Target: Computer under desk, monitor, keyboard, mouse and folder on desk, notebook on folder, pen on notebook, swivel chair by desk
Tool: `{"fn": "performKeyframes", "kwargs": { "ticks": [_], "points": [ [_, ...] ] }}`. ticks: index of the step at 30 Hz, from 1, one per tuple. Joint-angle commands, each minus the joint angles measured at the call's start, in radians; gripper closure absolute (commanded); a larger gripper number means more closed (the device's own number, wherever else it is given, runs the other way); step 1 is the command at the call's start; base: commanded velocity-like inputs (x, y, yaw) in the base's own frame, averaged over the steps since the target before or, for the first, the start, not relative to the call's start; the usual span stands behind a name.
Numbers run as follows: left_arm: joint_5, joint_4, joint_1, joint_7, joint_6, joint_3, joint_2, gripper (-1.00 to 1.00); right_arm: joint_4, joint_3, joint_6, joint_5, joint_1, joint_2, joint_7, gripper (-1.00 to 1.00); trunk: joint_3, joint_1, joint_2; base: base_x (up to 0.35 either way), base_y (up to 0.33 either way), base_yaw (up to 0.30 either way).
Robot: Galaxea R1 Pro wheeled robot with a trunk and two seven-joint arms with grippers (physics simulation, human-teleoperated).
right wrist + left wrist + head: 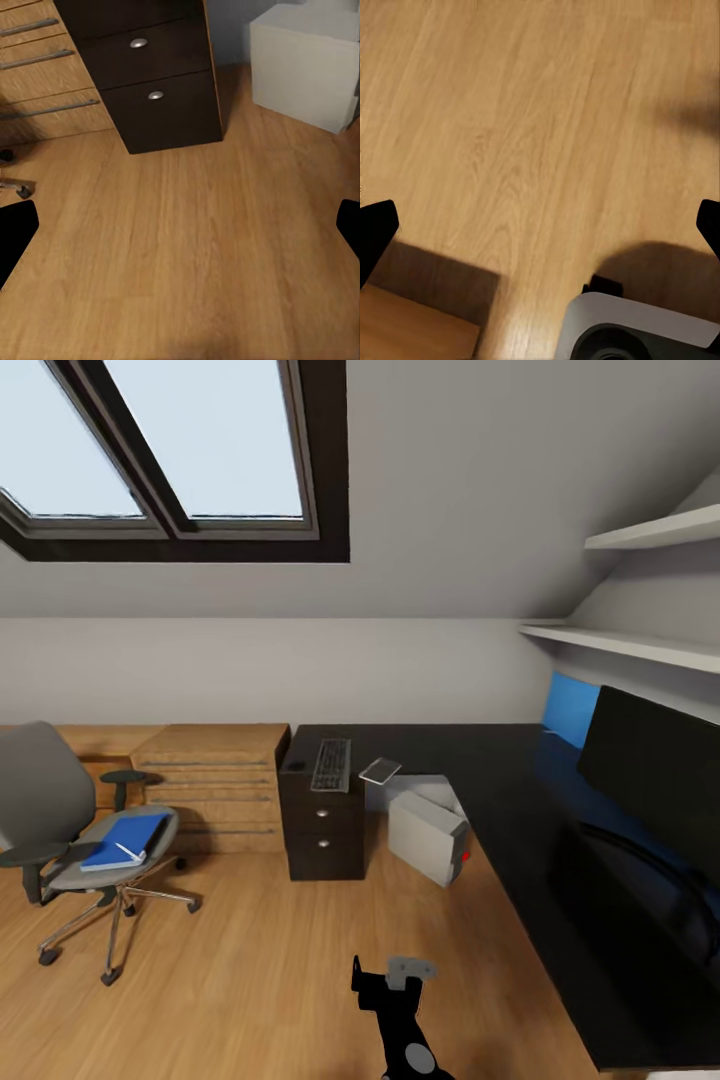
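Note:
The grey swivel chair [50, 800] stands on the oak floor at the left, apart from the desk. On its seat lies the blue folder [125, 840] with a thin white pen [131, 852] on it. The keyboard [331, 764] rests on the black desk [500, 780] above the drawers [150, 67]. Under the desk stands the grey computer [428, 838] [304, 64]. The monitor [650, 765] is on the desk at the right. The mouse is on the desk just left of the keyboard. My right gripper [395, 972] [180, 229] hangs open over the floor; my left gripper [540, 232] is open over the floor too.
A small flat light grey rectangle [380, 770] lies at the desk edge beside the keyboard. A light oak dresser [215, 785] stands between chair and desk. White shelves [640, 640] hang above the desk's right wing. My own base [637, 326] is below the left gripper.

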Motion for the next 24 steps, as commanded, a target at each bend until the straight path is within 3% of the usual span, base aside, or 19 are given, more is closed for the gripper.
{"fn": "performKeyframes", "kwargs": {
  "ticks": [1,13,24],
  "points": [
    [0.006,-0.002,0.001,0.005,0.000,-0.008,0.000,-1.00,0.001,0.008,-0.007,-0.010,-0.002,0.000,-0.006,-1.00,-0.001,0.001,-0.001,0.243,0.244,0.032],
    [0.006,-0.002,0.001,0.005,-0.001,-0.008,0.000,-1.00,0.001,0.007,-0.008,-0.010,-0.002,0.000,-0.006,-1.00,0.003,0.001,-0.001,0.254,0.233,0.195],
    [0.005,-0.002,0.001,0.005,-0.001,-0.008,0.000,-1.00,0.002,0.007,-0.009,-0.009,-0.002,0.000,-0.006,-1.00,0.003,0.001,-0.001,0.318,0.052,0.027]
  ]
}}
